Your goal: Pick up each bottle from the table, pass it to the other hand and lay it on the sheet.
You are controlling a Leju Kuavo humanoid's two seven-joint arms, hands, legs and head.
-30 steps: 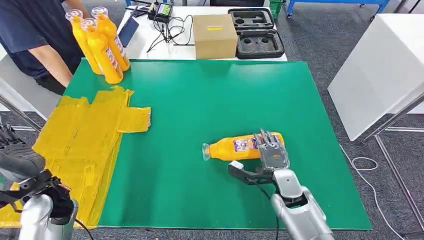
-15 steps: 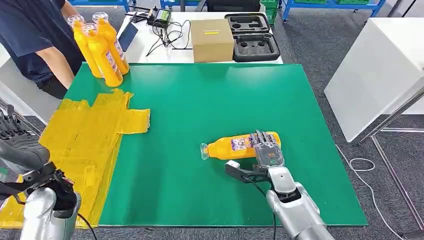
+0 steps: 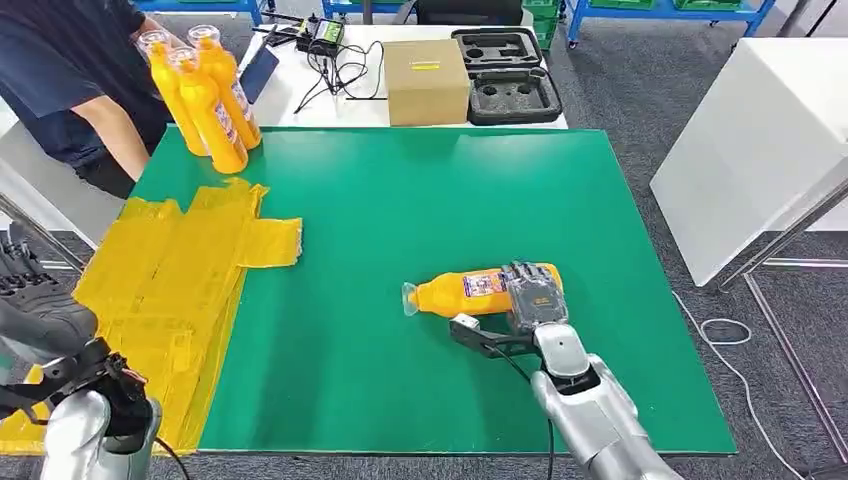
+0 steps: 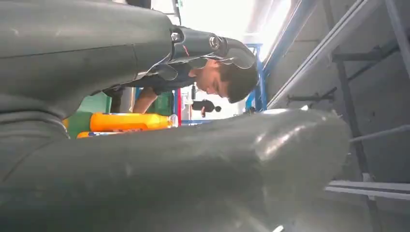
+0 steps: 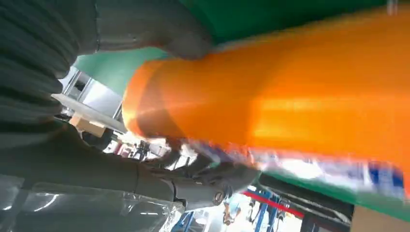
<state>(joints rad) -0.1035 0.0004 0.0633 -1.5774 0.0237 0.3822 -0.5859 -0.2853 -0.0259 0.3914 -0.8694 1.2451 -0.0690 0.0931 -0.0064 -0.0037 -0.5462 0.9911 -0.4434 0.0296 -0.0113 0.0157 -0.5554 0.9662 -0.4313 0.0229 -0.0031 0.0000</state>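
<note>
R hand (image 3: 531,295) open over orange bottle (image 3: 470,294) on green mat (image 3: 400,210).

Bottle lying flat w/ cap end toward yellow sheet (image 3: 160,275), well apart from it; fingers (image 3: 523,278) over base end, thumb (image 5: 179,36) at near side in wrist view. L hand (image 3: 30,300) raised near sheet's near-left edge, fingers apart, holding nothing. Three more bottles (image 3: 205,90) upright at mat's far-left corner, beside a person (image 3: 70,70).

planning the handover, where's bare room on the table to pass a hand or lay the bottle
The green mat is bare between the yellow sheet and the lying bottle under the right hand, and up to the cardboard box. It is crowded at the far left corner, where the upright bottles stand beside a person.
</note>
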